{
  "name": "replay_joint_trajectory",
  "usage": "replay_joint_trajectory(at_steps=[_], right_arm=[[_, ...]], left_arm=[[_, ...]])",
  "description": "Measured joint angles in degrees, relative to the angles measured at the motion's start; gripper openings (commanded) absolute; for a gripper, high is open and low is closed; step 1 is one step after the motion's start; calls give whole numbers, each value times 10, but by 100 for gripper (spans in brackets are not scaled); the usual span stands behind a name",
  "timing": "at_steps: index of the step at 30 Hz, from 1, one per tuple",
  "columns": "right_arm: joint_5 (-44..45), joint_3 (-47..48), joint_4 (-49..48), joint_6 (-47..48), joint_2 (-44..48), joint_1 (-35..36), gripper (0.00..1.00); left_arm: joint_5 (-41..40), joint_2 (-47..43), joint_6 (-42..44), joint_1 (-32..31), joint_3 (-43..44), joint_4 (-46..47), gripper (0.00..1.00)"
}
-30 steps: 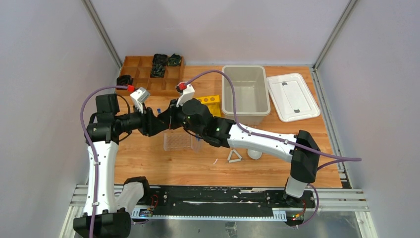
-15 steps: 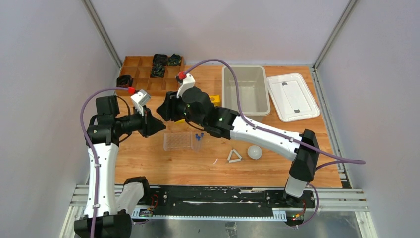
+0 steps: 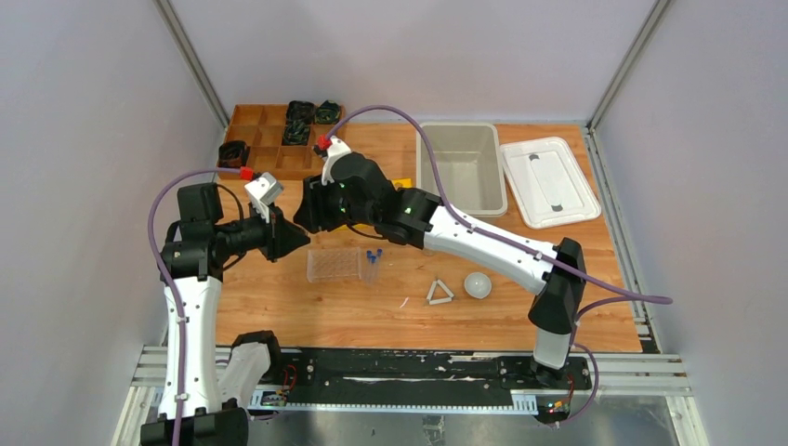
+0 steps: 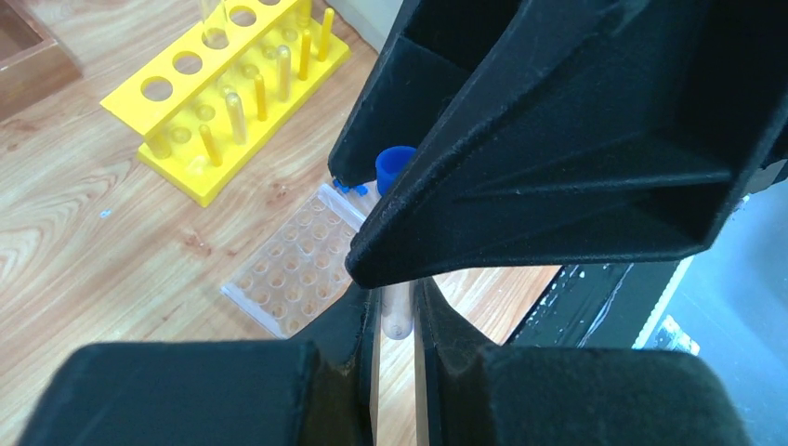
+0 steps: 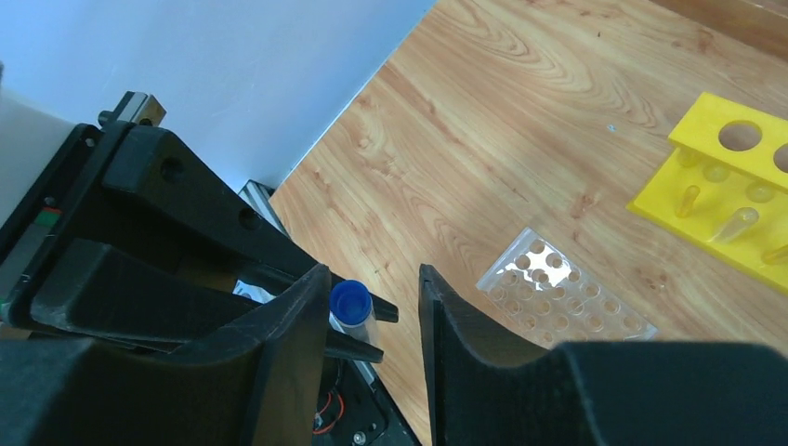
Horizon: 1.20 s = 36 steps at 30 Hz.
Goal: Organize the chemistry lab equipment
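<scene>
A wooden worktop (image 3: 279, 311) sits inside a booth of plain pale grey walls. A metal rail (image 3: 418, 376) runs along its near edge, where both arms are bolted. A wooden compartment tray (image 3: 269, 139) fills the back left corner. At the back right, a beige bin (image 3: 460, 172) and a white lid (image 3: 548, 181) lie side by side, the lid close to the right edge. Open wood runs along the front, between the rail and the things.

Near the centre the clear plastic tube rack (image 3: 333, 265) lies flat, with loose blue-capped tubes (image 3: 373, 253) just beside its right end. Further right, apart from the rack, are the white triangle frame (image 3: 440, 294) and, near it, the white round dish (image 3: 478, 284).

The two arms meet above the wood, just behind the rack's left end. The left hand (image 4: 395, 297) is clamped on a small clear tube (image 5: 351, 308) with a blue cap, held off the surface. The right hand (image 5: 372, 274) faces it with its jaws parted wider than the cap. The cap sits between the fingers, close against one.

The overhead view hides the held tube behind the hands and shows only a corner of the yellow six-hole rack (image 4: 223, 102). The wrist views show more of that rack, standing near the clear rack but apart from it.
</scene>
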State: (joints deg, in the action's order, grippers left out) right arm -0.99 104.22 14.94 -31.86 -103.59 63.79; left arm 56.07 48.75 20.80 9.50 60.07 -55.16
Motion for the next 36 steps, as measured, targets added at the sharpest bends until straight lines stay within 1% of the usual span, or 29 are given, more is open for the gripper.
replay_joint_trajectory(at_steps=[1,3,5,6,7,8,9,10,11,12,15,18,19,24,26,28,31,32,36], right_arm=[[-4,1,1,1,-1,-1,34],[-10,3,3,3,-3,-2,18],[-21,8,4,5,-7,-3,7],[-22,11,6,7,-9,-3,3],[-24,12,7,9,-10,-3,1],[-27,13,7,10,-11,-5,0],[-27,13,7,12,-11,-5,0],[-27,14,7,15,-12,-5,0],[-25,14,9,18,-12,-6,0],[-22,14,11,23,-12,-6,0],[-2,14,15,46,-13,-12,0],[36,-3,-3,76,-9,-18,0],[47,-20,-16,85,-5,-20,0],[94,-173,-137,136,18,-22,0],[99,-210,-169,154,11,-22,0],[100,-226,-201,172,-5,-22,0],[101,-230,-256,203,-37,-21,0],[103,-230,-281,218,-50,-20,0],[104,-230,-334,245,-83,-15,0]], left_arm=[[-1,0,0,0,0,0,4],[-3,1,0,0,0,0,5],[-5,1,1,0,0,0,6],[-5,2,2,0,-1,0,9],[-8,2,2,-1,-1,0,18],[-10,1,2,-2,-1,0,39],[-11,2,2,-2,-1,0,62],[-12,2,5,-2,-1,1,83],[-14,2,7,-2,-1,0,97],[-18,3,5,-3,-1,-1,99],[-37,6,3,-3,-1,-3,100],[-78,21,-4,-3,-1,1,100],[-100,29,-11,-3,-1,7,100],[-217,94,-39,0,3,36,100],[-249,123,-50,6,5,46,100],[-275,148,-61,17,5,56,100],[-295,161,-70,26,5,69,100],[-298,161,-72,28,5,72,100],[-305,162,-77,28,5,88,100]])
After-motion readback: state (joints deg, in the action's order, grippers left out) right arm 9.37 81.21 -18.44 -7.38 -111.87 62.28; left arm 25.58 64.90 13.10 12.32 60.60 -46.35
